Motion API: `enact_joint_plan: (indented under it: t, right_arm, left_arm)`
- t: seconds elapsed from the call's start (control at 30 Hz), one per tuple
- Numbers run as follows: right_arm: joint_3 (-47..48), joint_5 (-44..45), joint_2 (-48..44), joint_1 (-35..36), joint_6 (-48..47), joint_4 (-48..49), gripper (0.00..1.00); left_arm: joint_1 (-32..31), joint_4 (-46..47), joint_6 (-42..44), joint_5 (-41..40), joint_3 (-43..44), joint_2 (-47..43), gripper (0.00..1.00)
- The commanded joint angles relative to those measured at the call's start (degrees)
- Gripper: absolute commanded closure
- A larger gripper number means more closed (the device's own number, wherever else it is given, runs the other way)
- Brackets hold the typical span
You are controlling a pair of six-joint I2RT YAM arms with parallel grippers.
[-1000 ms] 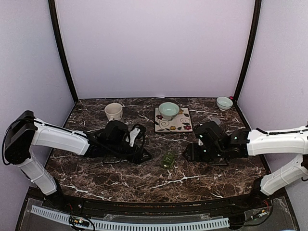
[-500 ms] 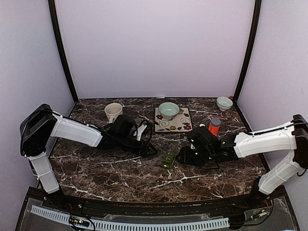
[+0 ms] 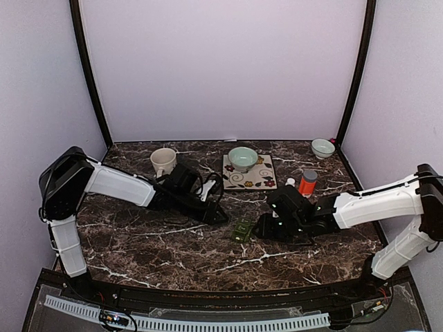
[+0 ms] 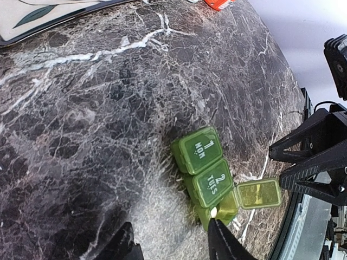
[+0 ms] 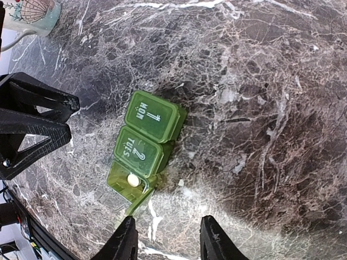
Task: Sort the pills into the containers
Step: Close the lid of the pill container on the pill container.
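Observation:
The dark green pill-box strip lies mid-table between both grippers. The compartments marked MON and TUES are closed. The third compartment has its lid swung open, and one white pill lies inside; the pill also shows in the left wrist view. The strip also shows in both wrist views. My left gripper is open and empty, just left of the strip. My right gripper is open and empty, just right of it. A tiny white speck lies on the marble beside the strip.
A beige mug stands at the back left. A pale green bowl sits on a floral tile at the back centre. An orange bottle with a grey cap stands behind my right arm. A small bowl is in the far right corner.
Both grippers have moved inward toward the pill-box strip, the left rightward and the right leftward. The orange bottle has come into view behind the right arm.

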Motion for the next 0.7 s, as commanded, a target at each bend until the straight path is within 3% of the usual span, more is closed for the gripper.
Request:
enact_joint_plan:
  t: [0.0,0.67]
  right_arm:
    - [-0.91,0.60,-1.51,0.84,1.45,0.66,0.60]
    - [0.76,-1.86,3.23,1.99,2.10,3.04,0.65]
  left_arm:
    - [0.50,-2.42,1.29,2.07,2.74,1.02,0.56]
    - [0.63,-8.61,3.80,1.69,7.79,5.07,0.64]
